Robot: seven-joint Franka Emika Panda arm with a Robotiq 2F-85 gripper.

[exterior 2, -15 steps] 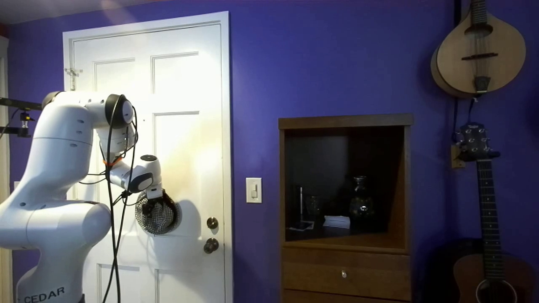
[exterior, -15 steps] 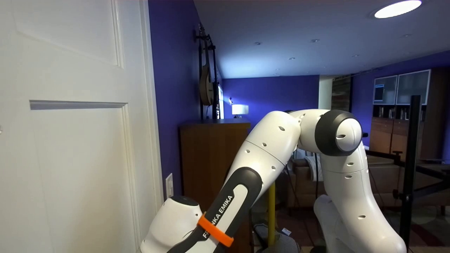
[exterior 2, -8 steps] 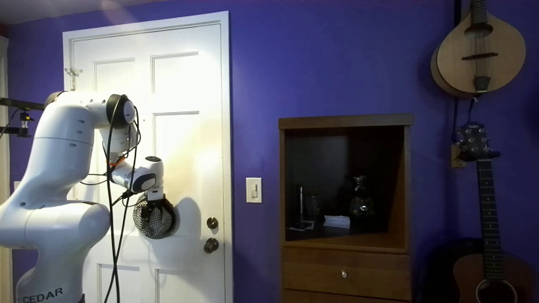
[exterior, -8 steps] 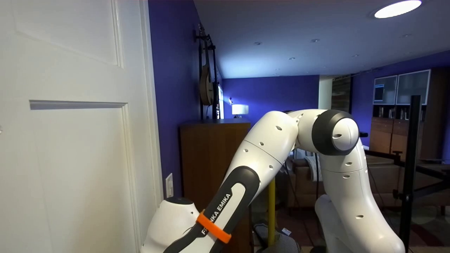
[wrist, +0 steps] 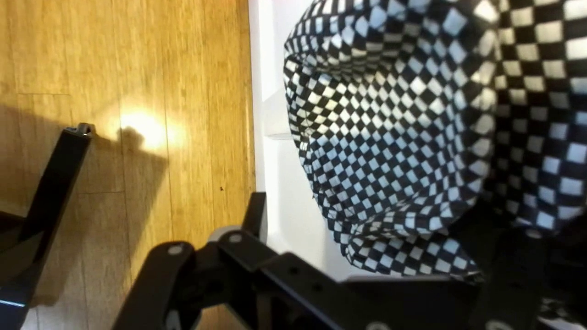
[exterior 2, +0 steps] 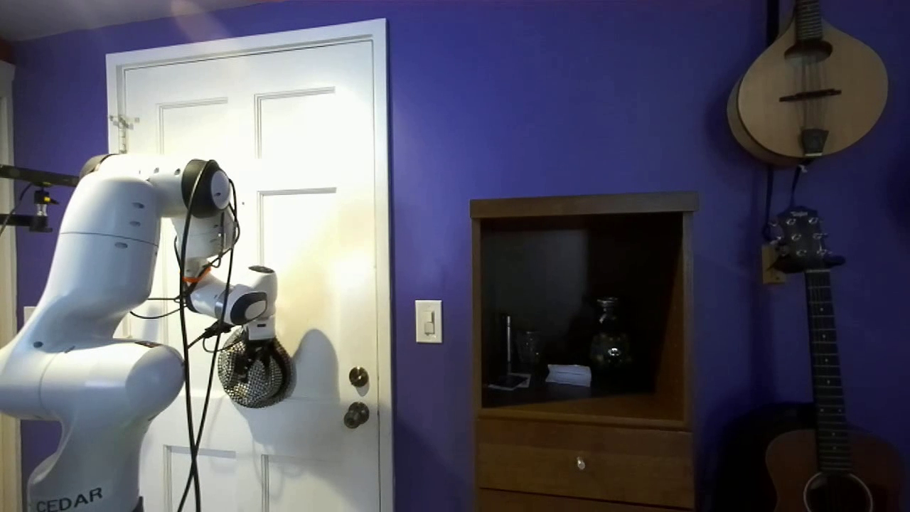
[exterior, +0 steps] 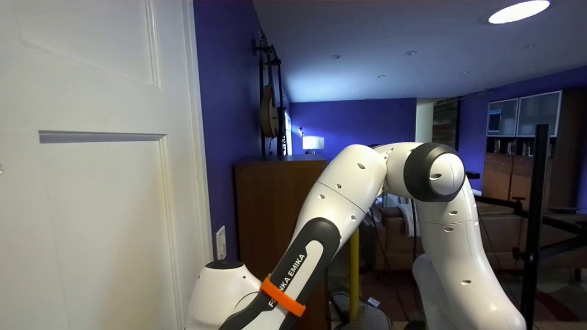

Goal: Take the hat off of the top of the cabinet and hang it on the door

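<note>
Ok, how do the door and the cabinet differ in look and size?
Colour: the door is white; the cabinet is brown wood.
Height: the door rises higher than the cabinet.
Front: the door has recessed panels; the cabinet, an open compartment above drawers.
Hardware: the door has two round metal fittings near one edge; the cabinet's upper drawer, one small knob.
Both stand along the same purple wall.

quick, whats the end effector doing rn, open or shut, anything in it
End effector: open, holding the black-and-white checkered hat in front of the white panelled door.
</note>
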